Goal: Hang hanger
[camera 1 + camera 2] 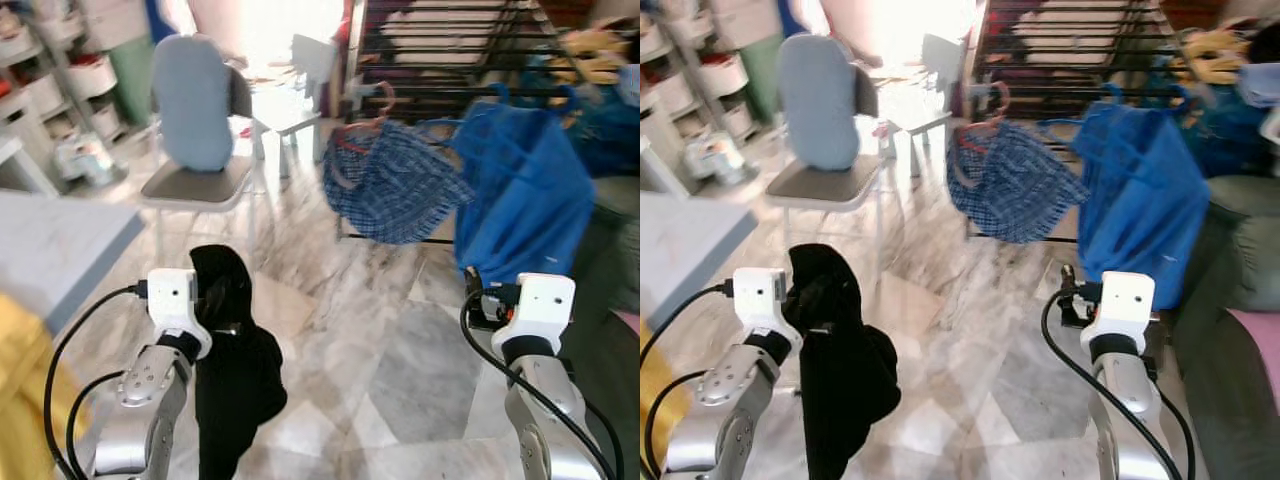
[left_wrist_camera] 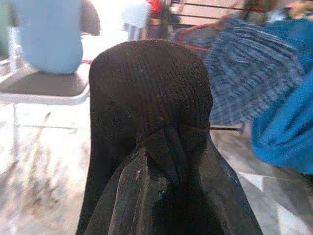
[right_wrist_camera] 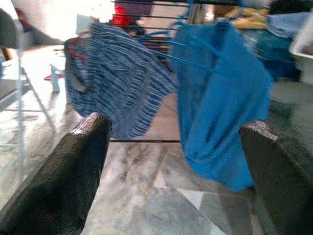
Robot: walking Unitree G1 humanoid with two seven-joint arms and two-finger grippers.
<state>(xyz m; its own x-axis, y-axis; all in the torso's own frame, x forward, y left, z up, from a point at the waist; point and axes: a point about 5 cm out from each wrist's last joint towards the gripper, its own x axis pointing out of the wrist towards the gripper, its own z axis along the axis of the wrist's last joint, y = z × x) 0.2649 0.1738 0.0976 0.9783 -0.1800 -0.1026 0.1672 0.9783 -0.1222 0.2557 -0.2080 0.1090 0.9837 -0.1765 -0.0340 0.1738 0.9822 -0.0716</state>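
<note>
The left gripper is low in front of the robot, on its left side. It is shut tight on a black garment. In the left wrist view the black cloth is bunched up over the fingers, so the tips are hidden. The rest of the cloth hangs down beside the silver arm, twd the floor. Can't tell if there's a hanger inside it, the cloth hides that.

The right gripper is low on the right side w/ nothing in it. Its two black fingers are spread wide, far apart.

Ahead, well apart from both grippers, is a dark drying rack w/ bars. A blue checked shirt hangs there on a red hanger. Just beside it, to the right, a plain blue garment hangs on a blue hanger. The two touch or nearly touch, hard to say, pic is blurry.

To the left of the rack is a chair w/ a light blue cover on its back. It stands betw the left gripper and the bright doorway. A small white chair is behind it. Shelves w/ boxes are far left. A grey tabletop edge is near the left arm, and sth yellow is at the bottom left corner. The floor is grey-and-white marble.
</note>
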